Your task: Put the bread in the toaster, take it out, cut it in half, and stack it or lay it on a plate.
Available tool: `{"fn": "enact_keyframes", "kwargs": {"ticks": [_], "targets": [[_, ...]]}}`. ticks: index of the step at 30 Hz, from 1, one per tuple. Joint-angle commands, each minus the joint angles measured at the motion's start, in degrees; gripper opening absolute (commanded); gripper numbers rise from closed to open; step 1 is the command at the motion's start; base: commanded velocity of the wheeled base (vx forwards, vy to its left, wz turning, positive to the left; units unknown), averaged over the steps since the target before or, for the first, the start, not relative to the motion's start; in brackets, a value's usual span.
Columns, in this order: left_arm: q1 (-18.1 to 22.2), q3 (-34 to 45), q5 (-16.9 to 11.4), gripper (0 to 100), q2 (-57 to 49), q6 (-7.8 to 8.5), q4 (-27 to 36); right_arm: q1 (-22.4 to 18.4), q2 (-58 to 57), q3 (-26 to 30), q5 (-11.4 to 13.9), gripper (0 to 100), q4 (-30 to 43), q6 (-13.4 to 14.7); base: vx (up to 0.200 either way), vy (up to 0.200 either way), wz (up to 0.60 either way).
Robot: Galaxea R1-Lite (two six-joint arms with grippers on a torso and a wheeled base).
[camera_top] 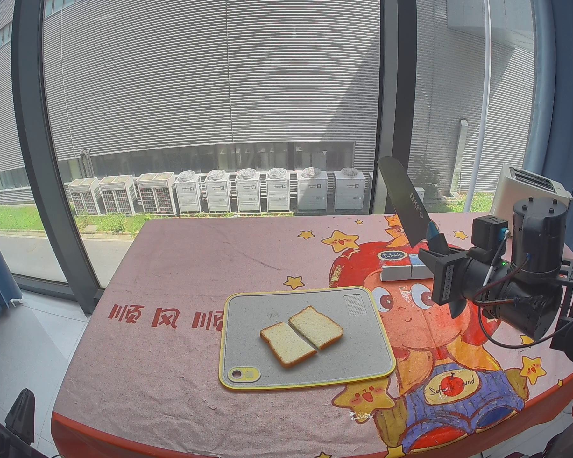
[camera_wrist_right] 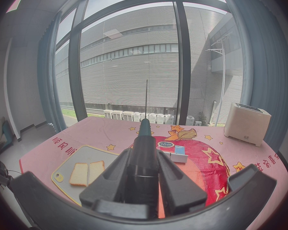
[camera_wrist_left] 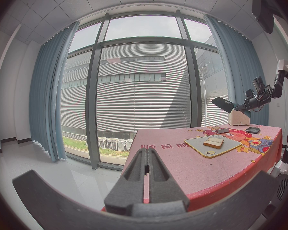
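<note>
right gripper (camera_wrist_right: pixel 144 155) clamps knife (camera_top: pixel 404 201) | 2 bread halves (camera_top: pixel 288 343) apart, to its left | left gripper (camera_wrist_left: pixel 146 173) closed, empty

Left gripper (camera_wrist_left: pixel 146 155) in foreground, fingers pressed together, near counter (camera_wrist_left: pixel 182 163) corner. Farther along counter: cutting board (camera_wrist_left: pixel 197 144) bearing two bread halves (camera_wrist_left: pixel 216 142). Right gripper (camera_wrist_left: pixel 243 107) raised above, clamping knife (camera_wrist_left: pixel 223 103); toaster (camera_wrist_left: pixel 239 118) behind.

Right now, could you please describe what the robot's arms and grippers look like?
Both the left gripper and the right gripper have matte black, wedge-shaped fingers with a rough texture. The right arm has black cylindrical wrist joints, loose black cables, a small green light and a white upper link.
</note>
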Motion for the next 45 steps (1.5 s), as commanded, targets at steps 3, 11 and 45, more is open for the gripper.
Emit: {"fn": "enact_keyframes", "kwargs": {"ticks": [3, 11, 45], "targets": [[0.02, 1.01, 0.02, 0, -0.93, -0.02, -0.02, -0.13, 0.42, -1.17, -0.75, 0, 0.59, 2.57, 0.000, 0.000, 0.00], [0.02, 1.01, 0.02, 0, -0.93, -0.02, -0.02, -0.65, 1.57, -1.17, -2.42, 0, 0.59, 3.97, 0.000, 0.000, 0.00], [0.02, 1.01, 0.02, 0, -0.93, -0.02, -0.02, -2.50, -1.07, 10.43, -2.51, 0, 0.76, 10.30, 0.000, 0.000, 0.00]]}}
